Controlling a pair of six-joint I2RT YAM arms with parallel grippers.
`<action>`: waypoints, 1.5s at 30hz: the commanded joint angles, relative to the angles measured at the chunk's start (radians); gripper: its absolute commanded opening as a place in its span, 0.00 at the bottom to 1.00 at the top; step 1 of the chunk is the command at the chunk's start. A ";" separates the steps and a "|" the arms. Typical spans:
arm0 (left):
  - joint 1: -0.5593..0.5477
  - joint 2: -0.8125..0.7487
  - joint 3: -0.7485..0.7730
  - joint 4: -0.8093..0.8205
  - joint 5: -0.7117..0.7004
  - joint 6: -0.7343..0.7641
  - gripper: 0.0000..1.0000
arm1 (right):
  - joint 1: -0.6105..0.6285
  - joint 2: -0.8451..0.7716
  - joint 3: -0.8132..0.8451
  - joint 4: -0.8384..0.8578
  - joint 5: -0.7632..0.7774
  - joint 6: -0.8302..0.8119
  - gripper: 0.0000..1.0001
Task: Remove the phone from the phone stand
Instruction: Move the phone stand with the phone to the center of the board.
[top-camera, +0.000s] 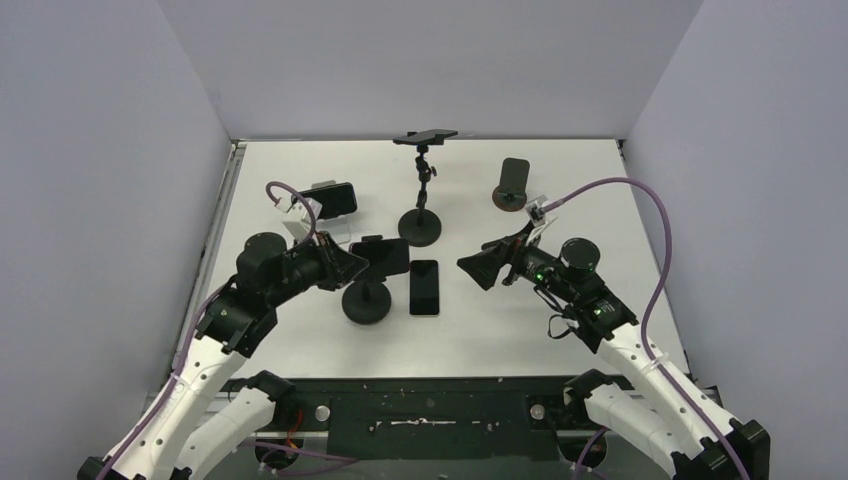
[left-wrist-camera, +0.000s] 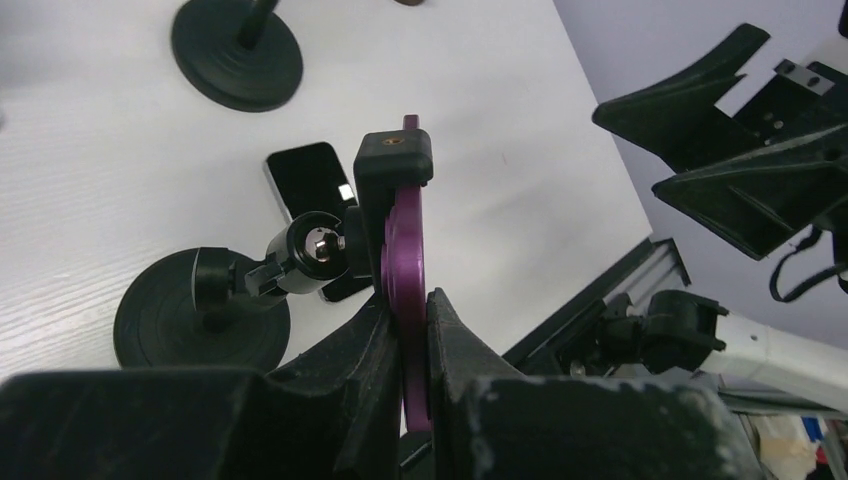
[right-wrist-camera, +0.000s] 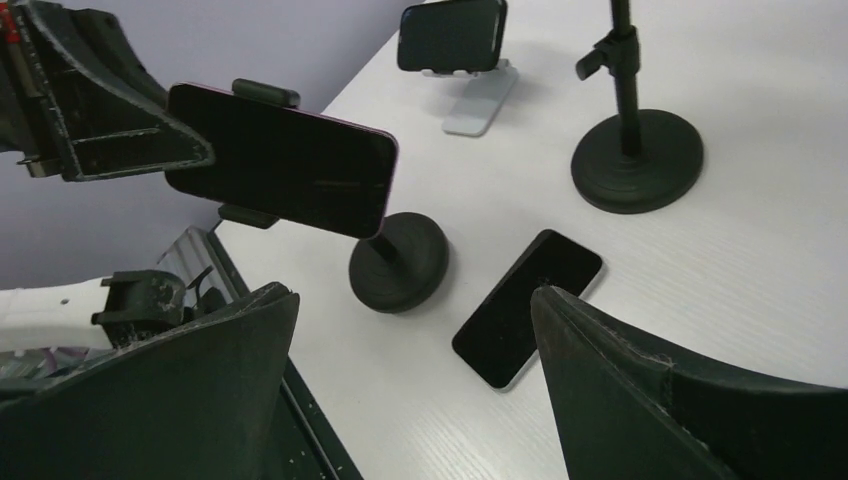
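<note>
A purple-edged phone (top-camera: 385, 257) sits sideways in the clamp (left-wrist-camera: 393, 160) of a short black phone stand with a round base (top-camera: 367, 302). My left gripper (top-camera: 350, 265) is shut on the phone's left end; in the left wrist view both fingers press the purple edge (left-wrist-camera: 405, 250). The right wrist view shows the phone's dark screen (right-wrist-camera: 285, 160) above the stand's base (right-wrist-camera: 400, 262). My right gripper (top-camera: 475, 268) hovers open to the right of the stand, nothing between its fingers.
A second phone (top-camera: 424, 287) lies flat on the table beside the stand's base. Behind are a tall stand (top-camera: 420, 227) carrying a phone (top-camera: 425, 135), a white stand with a phone (top-camera: 333, 200) at left, and a small stand with a phone (top-camera: 514, 180) at right.
</note>
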 joint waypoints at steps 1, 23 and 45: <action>-0.006 -0.013 0.017 0.271 0.183 -0.001 0.00 | 0.013 0.026 -0.020 0.150 -0.148 0.027 0.90; -0.003 -0.061 -0.110 0.282 0.234 -0.038 0.00 | 0.143 0.385 -0.109 0.711 -0.066 0.257 0.86; -0.002 -0.074 -0.086 0.237 0.153 -0.059 0.54 | 0.143 0.426 -0.061 0.675 -0.064 0.264 0.87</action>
